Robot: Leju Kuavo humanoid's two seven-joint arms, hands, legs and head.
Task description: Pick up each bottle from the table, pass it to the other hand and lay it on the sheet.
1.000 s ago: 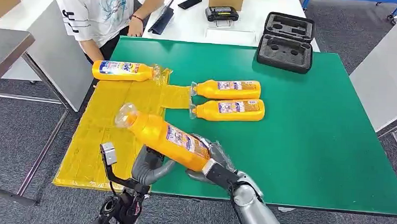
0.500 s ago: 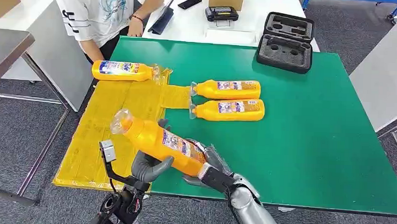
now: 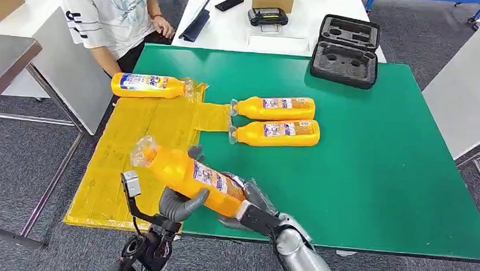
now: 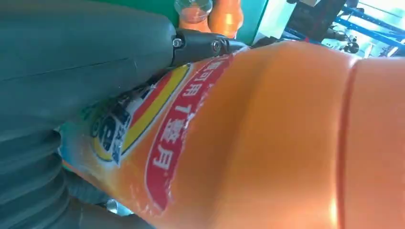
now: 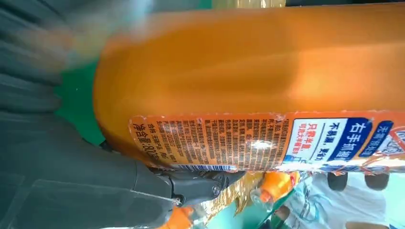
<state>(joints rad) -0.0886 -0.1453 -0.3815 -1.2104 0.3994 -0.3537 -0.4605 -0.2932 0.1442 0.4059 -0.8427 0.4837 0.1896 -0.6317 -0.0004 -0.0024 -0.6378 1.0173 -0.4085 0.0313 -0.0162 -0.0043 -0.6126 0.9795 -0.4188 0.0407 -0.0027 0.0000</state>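
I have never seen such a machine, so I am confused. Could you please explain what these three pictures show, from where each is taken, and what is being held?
This is a humanoid robot with two silver arms. The wide picture comes from its head, looking down at a green table. The two close pictures come from cameras at its wrists. The right hand grips the base of an orange bottle, and the left hand closes on its middle. Two more bottles lie on the table, and another bottle lies on the yellow sheet. A person sits at the far corner.
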